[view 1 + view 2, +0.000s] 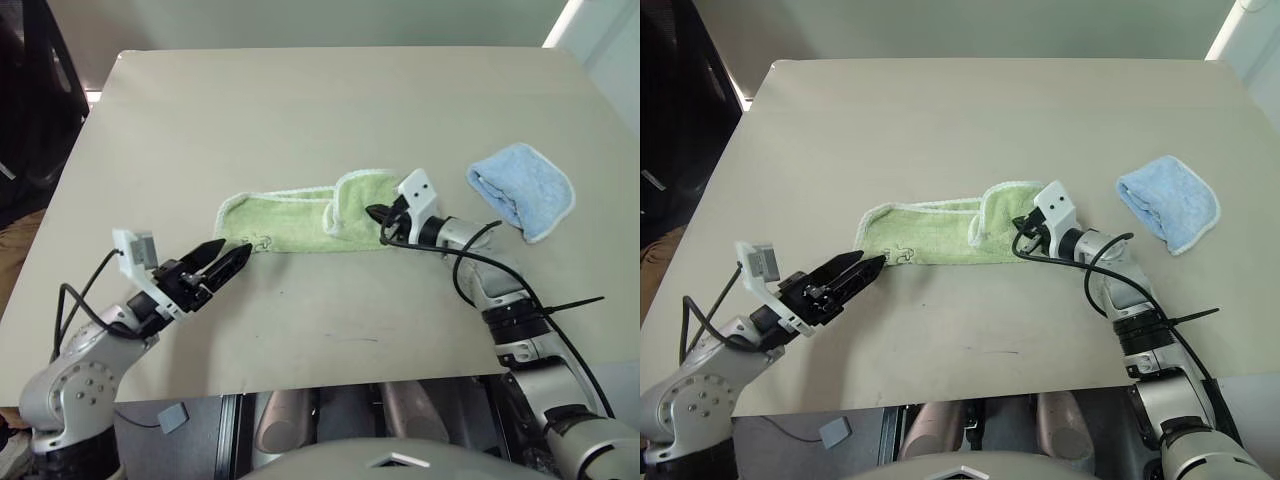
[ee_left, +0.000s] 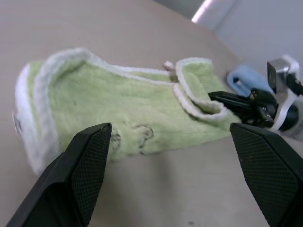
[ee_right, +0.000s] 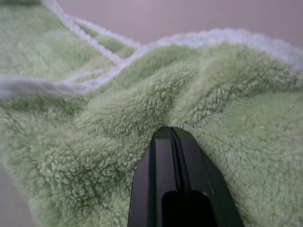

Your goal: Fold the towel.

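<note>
The towel [image 1: 290,222] lies stretched out across the middle of the bench [image 1: 300,110], a long light green strip with white stitched edging, and its right end is turned back on itself in a raised flap. At that end the right gripper [image 1: 380,222] is right in the terry cloth, its two black fingers [image 3: 173,179] pressed tight together, with no fabric caught between them, the tips only pressing on the towel's pile in the right wrist view. Over at the other end, the left gripper [image 1: 228,256] sits low over the bench, pointing toward the towel's near left corner, tips just beside the edging but apart from it. Its fingers [image 2: 80,165] are spread wide, released, holding nothing; between them in the left wrist view the small dark printed drawing [image 2: 142,135] shows on the cloth near that corner. Off to the right, well apart from the towel, a smaller light blue cloth [image 1: 522,190] rests folded on the bench, beyond the right arm. A black cable [image 1: 470,262] loops along the right forearm above the bench surface.
</note>
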